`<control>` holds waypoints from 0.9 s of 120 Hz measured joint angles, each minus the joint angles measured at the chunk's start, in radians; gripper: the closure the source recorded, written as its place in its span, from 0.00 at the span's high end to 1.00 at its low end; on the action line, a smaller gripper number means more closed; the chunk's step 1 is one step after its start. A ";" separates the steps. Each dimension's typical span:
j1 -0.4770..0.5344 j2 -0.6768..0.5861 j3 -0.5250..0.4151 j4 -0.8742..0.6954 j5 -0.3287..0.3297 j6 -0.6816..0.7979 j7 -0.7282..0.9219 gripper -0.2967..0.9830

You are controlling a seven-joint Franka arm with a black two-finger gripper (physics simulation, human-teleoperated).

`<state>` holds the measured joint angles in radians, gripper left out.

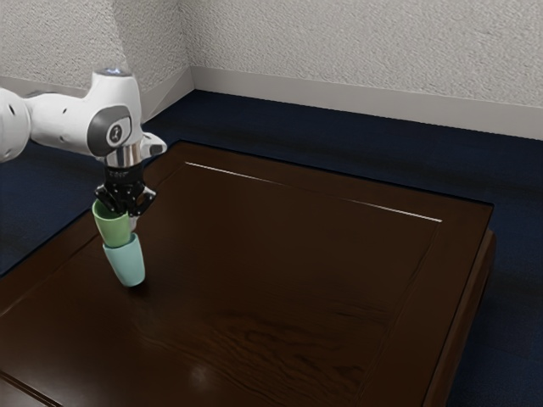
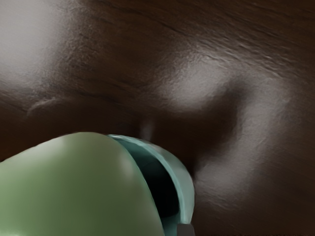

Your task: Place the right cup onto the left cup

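1. In the exterior view, the white arm reaches over the dark brown tabletop. The jaws are at the top of the green cup. I cannot tell if they are apart, together or clamped on it. The green cup leans, and its bottom end is at the mouth of the blue cup, which leans too.
2. In the wrist view, the big green cup covers part of the blue cup's mouth. Pale shiny spots mark the wood.
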<state>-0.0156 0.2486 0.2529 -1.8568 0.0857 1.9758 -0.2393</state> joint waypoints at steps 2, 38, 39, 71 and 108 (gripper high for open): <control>0.000 0.001 0.000 -0.003 -0.001 0.002 0.001 0.15; -0.001 0.003 -0.016 -0.009 -0.020 0.023 0.028 0.21; -0.001 0.002 -0.017 -0.009 -0.021 0.023 0.028 0.22; -0.003 -0.026 -0.051 -0.004 -0.026 0.018 0.046 0.60; -0.002 -0.223 -0.155 0.011 -0.007 -0.075 0.041 0.73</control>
<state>-0.0172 0.0256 0.0979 -1.8457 0.0785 1.9012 -0.1984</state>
